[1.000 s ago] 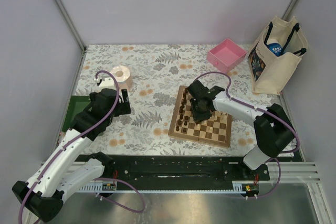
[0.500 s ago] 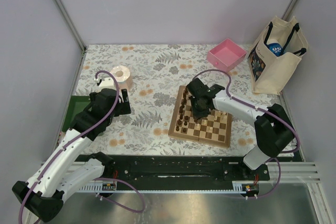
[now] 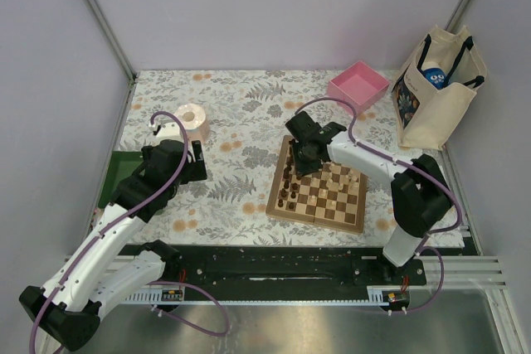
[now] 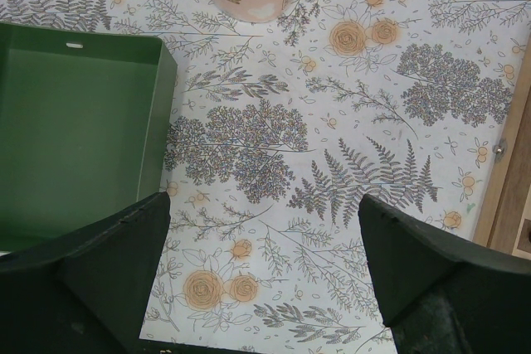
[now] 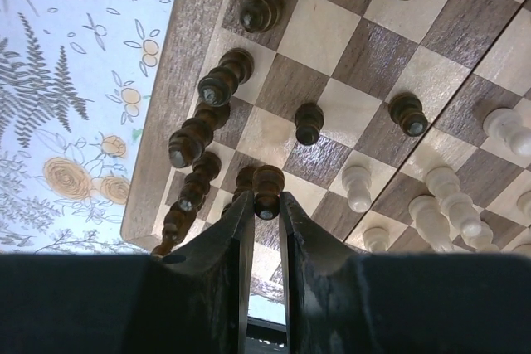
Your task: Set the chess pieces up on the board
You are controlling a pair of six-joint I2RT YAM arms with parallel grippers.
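Observation:
The board (image 3: 315,215) lies right of centre on the flowered cloth, with dark chess pieces (image 3: 286,190) lined along its left edge and pale chess pieces (image 3: 342,177) further right. My right gripper (image 3: 303,160) hangs over the board's far left part. In the right wrist view it (image 5: 265,205) is shut on a dark pawn (image 5: 267,181), held above the squares (image 5: 365,47) beside other dark pieces (image 5: 220,82) and pale ones (image 5: 357,188). My left gripper (image 4: 264,238) is open and empty over bare cloth, left of the board's edge (image 4: 506,196).
A pink tray (image 3: 358,86) sits at the back right and a tote bag (image 3: 436,89) stands against the right wall. A paper roll (image 3: 192,122) stands at the back left. A green tray (image 4: 75,122) lies by the left gripper.
The right gripper has closed on the dark pawn and carried it toward the board's far left part. The left arm has not moved.

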